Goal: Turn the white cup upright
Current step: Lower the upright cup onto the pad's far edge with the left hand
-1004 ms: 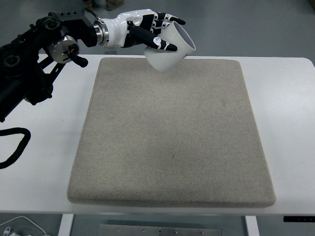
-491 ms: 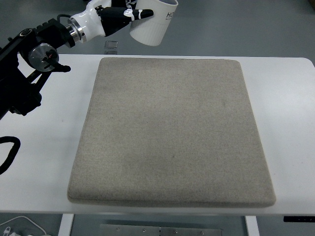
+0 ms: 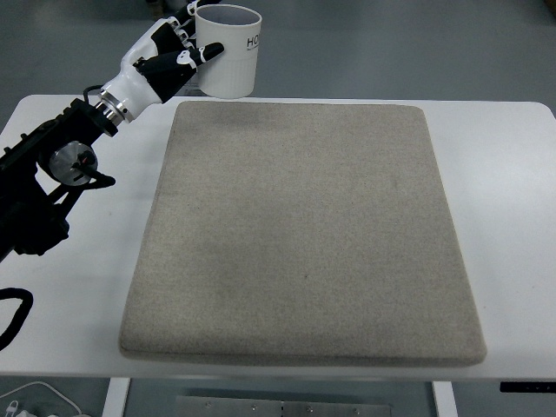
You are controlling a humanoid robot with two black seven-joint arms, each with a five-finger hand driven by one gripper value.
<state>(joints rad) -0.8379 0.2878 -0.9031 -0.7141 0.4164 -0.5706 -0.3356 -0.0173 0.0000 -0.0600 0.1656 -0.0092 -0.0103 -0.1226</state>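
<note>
Top view, read left to right. The left arm (image 3: pixel 52 165) enters from the left edge and runs diagonally up over the tabletop (image 3: pixel 78 287) toward the far left corner of the mat (image 3: pixel 304 234). At its end, the left hand (image 3: pixel 165 59) grasps the cup (image 3: pixel 228 50), its fingers (image 3: pixel 201 54) wrapped against the cup's left side. The cup is to the right of the hand and touching it, over the far edge of the tabletop just beyond the mat's corner. Its long axis is close to vertical, mouth up and dark interior visible, with part of a printed mark on its right side. The base hangs well above the tabletop.

Judged from this pose, the flip is essentially done; what remains is setting the cup down and releasing it. The deciding relation is the base against the surface beneath: the cup is held high near the tabletop's far edge, so a release there risks a fall off the back. The mat, bare and just nearer, offers clear ground. Nothing obstructs. The right arm is out of view.
</note>
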